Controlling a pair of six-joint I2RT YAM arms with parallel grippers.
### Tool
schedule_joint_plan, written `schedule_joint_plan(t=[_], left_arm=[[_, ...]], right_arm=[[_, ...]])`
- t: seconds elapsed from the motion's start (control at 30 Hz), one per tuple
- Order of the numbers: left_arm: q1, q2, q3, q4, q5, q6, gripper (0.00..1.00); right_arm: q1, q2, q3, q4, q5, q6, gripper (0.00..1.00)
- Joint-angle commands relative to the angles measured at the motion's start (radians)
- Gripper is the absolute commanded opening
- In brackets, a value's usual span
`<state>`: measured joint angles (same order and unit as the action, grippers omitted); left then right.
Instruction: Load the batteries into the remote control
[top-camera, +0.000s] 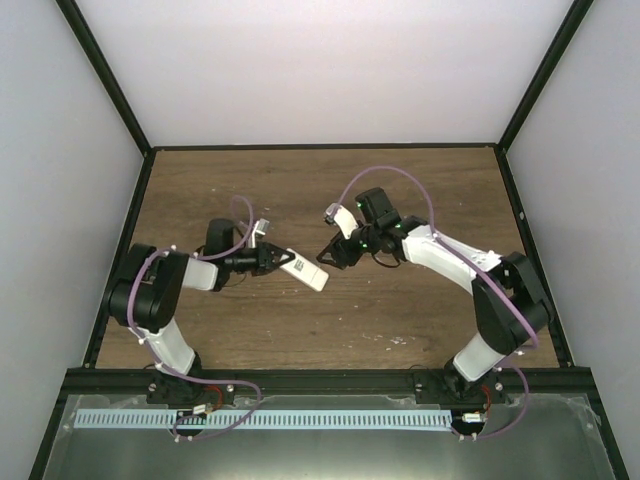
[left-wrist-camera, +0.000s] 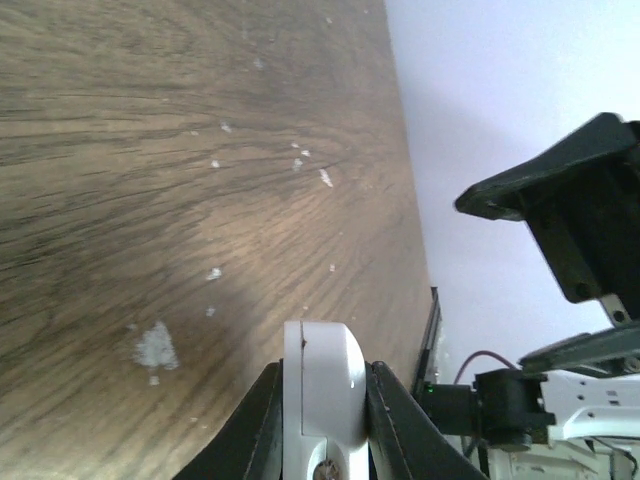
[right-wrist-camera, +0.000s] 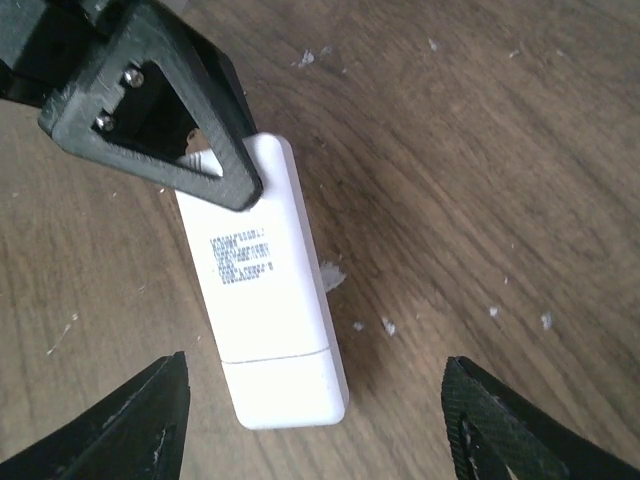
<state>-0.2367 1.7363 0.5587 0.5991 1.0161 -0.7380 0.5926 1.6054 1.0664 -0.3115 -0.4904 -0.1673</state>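
The remote control is a white handset held above the wooden table, label side up in the right wrist view, with a seam across its near end. My left gripper is shut on one end of it; its black fingers press both sides of the remote. That gripper points toward the right arm. My right gripper hovers at the remote's free end, open, its fingertips wide on either side and touching nothing. The batteries are out of view.
Pale crumbs and specks lie scattered on the brown wooden table. Black frame rails and white walls close in the table on three sides. The left gripper's finger crosses the top left of the right wrist view.
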Motion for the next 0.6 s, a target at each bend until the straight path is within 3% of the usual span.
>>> schedule_joint_plan(t=[0.0, 0.4, 0.57], left_arm=[[-0.007, -0.075, 0.021, 0.055, 0.095, -0.055, 0.00], [-0.014, -0.349, 0.052, -0.242, 0.226, -0.010, 0.00], [-0.013, -0.421, 0.050, -0.362, 0.247, 0.022, 0.00]], right_arm=[[-0.032, -0.043, 0.050, -0.139, -0.118, -0.009, 0.65], [-0.037, -0.076, 0.180, -0.340, -0.267, 0.019, 0.65], [-0.037, -0.106, 0.155, -0.368, -0.348, 0.014, 0.66]])
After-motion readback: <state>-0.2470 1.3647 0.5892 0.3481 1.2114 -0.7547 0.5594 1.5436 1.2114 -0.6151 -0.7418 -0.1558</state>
